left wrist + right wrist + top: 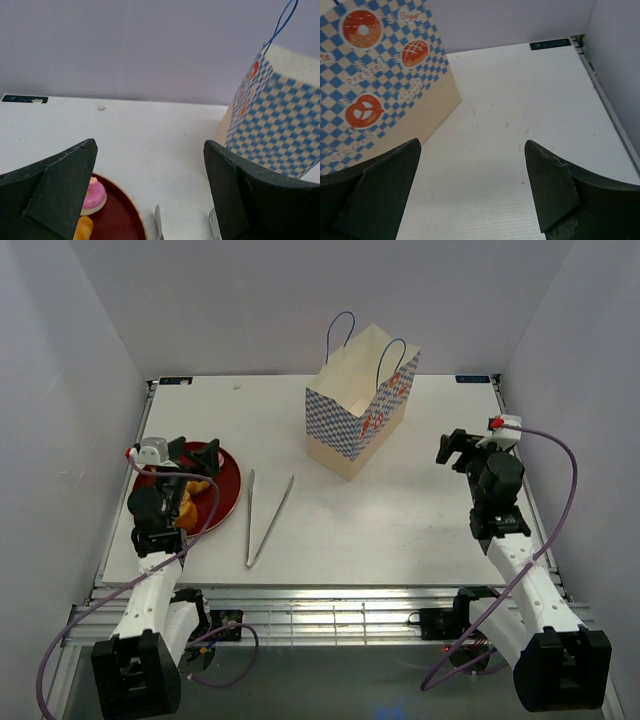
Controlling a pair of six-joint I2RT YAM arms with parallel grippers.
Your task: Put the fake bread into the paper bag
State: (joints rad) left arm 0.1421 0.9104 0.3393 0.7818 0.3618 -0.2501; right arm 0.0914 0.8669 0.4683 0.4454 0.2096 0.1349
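Note:
The fake bread lies on a round dark-red plate (226, 480) at the table's left: golden-orange pieces (190, 503) and a pink-topped cake (92, 196), with one orange piece (83, 229) beside it. My left gripper (192, 456) hovers over the plate, open and empty; in the left wrist view (150, 195) its jaws stand wide apart. The paper bag (360, 405) stands upright and open at the back centre, and it also shows in the left wrist view (280, 115) and the right wrist view (375, 85). My right gripper (452, 450) is open and empty to the right of the bag (472, 190).
Long silver tongs (262, 520) lie on the table between plate and bag, and their tips (158, 220) show just right of the plate rim (125, 215). White walls enclose the table on three sides.

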